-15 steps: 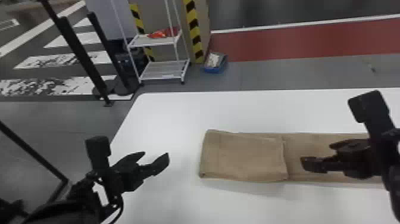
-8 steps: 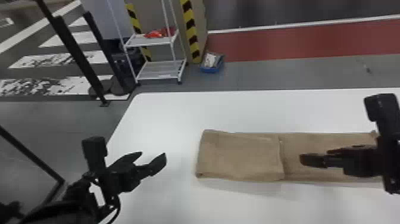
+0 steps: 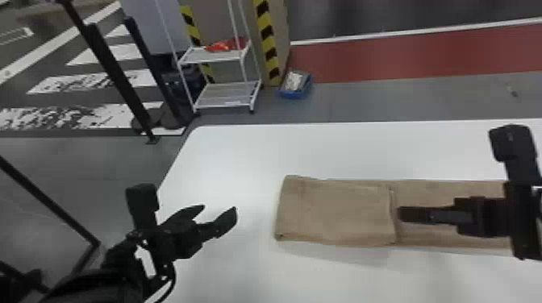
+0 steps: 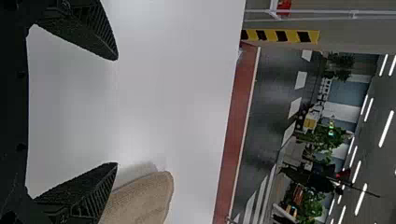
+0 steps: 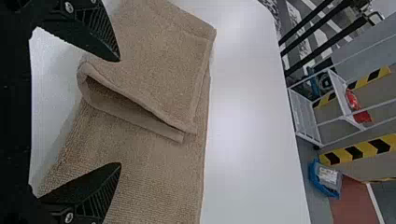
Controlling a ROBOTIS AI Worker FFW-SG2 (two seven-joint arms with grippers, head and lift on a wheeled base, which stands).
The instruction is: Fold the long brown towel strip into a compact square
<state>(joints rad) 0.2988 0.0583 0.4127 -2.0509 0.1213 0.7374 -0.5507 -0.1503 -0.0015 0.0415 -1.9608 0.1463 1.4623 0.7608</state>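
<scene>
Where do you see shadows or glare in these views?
Head view: soft shadow on the white table along the towel's near edge. Left wrist view: faint shadow beside the towel's end, bright ceiling lights beyond. Right wrist view: dark shade inside the towel's fold.

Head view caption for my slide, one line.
Partly folded brown towel on a white table, right gripper over it.

Head view looks down, closer wrist views across one table (image 3: 342, 153).

Black arms (image 3: 96, 288) – looping black cable (image 3: 174, 279), ribbed tapering fingers (image 5: 95, 35), silvery screws (image 5: 69, 217)
</scene>
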